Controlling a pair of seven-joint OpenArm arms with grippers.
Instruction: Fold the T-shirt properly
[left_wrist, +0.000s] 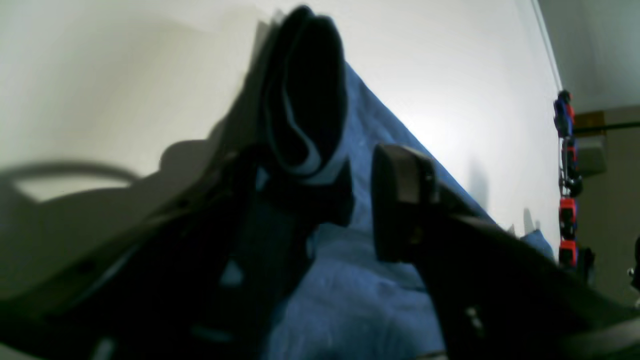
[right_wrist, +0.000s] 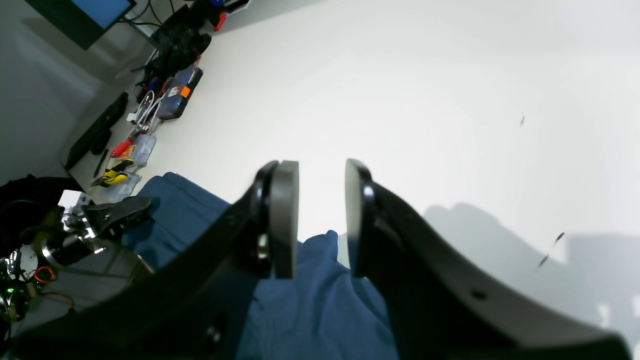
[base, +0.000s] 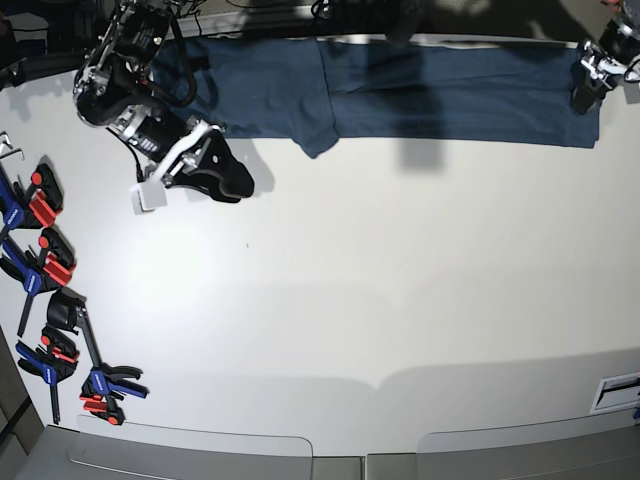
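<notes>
The dark navy T-shirt (base: 400, 90) lies spread in a long band along the far edge of the white table (base: 380, 290). At its right end sits my left gripper (base: 592, 85). In the left wrist view this left gripper (left_wrist: 325, 165) has its jaws apart around a raised dark fold of the T-shirt (left_wrist: 350, 280). A gap shows between the right finger (left_wrist: 400, 200) and the cloth. My right gripper (base: 225, 175) hovers over bare table just in front of the shirt's left part. In the right wrist view the right gripper (right_wrist: 315, 220) is open and holds nothing, with the T-shirt (right_wrist: 320, 305) below it.
Several red-blue-black clamps (base: 45, 265) lie along the table's left edge, also seen as clamps (left_wrist: 567, 175) in the left wrist view. Tool boxes and cables (right_wrist: 175, 90) and a monitor (right_wrist: 85, 15) stand beyond the table. The table's front edge (base: 360, 455) runs along the bottom.
</notes>
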